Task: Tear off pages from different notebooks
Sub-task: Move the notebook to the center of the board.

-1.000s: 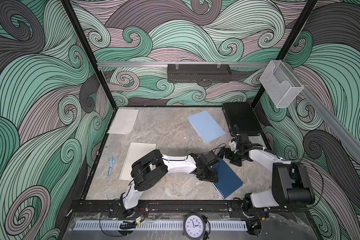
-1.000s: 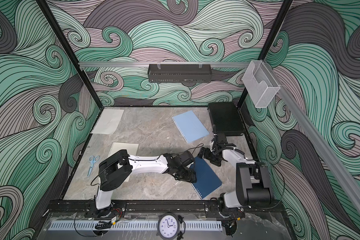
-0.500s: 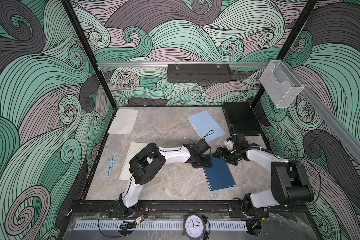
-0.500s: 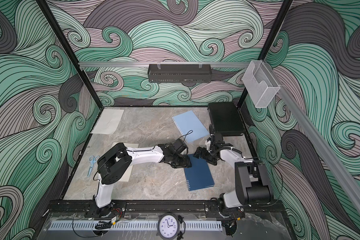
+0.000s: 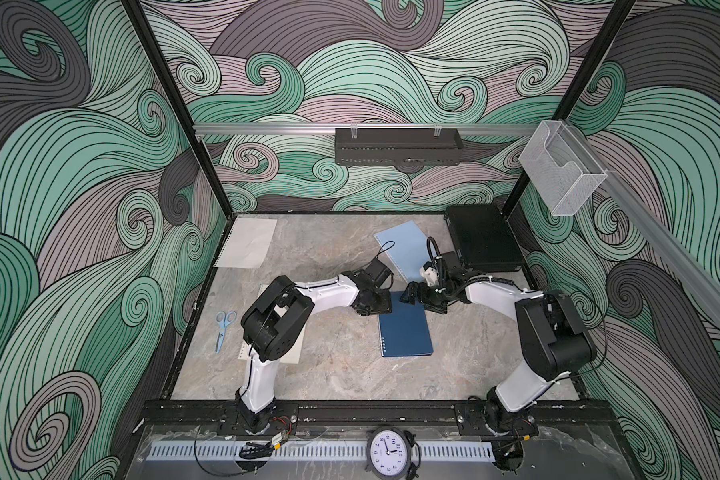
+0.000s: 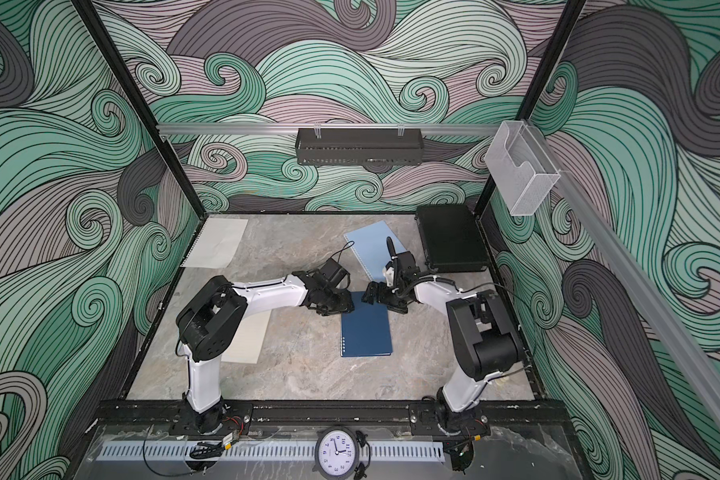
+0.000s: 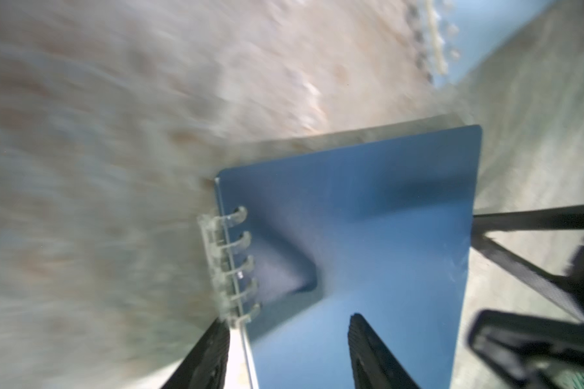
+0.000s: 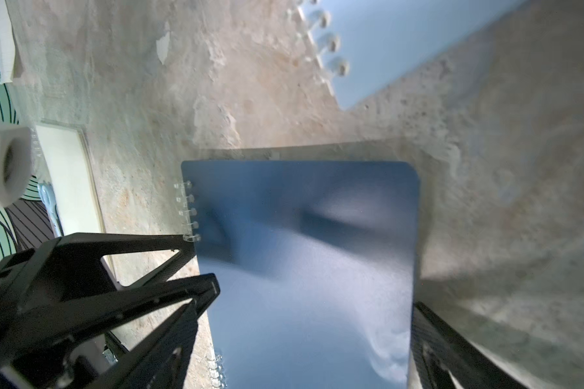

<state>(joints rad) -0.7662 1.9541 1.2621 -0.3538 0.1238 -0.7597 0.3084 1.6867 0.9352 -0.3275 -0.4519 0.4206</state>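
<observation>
A loose page (image 5: pixel 248 248) is seen flat in the far left corner, with scissors (image 5: pixel 224 330) nearer. The cream notebook (image 6: pixel 248 340) is partly covered by the left arm. The left gripper (image 5: pixel 381 305) is held about half open, its fingers (image 7: pixel 368 353) set either side of the navy notebook (image 5: pixel 406 332) spine, not closed on it. The right gripper (image 5: pixel 413 294) is spread wide over the same far end. Behind, the light blue notebook (image 5: pixel 404 249) and a black case (image 5: pixel 483 239) are laid.

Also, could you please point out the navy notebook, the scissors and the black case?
navy notebook (image 5: pixel 406 332): a top view, centre of cover.
scissors (image 5: pixel 222 332): a top view, near the pivot.
black case (image 5: pixel 483 239): a top view, centre of lid.
</observation>
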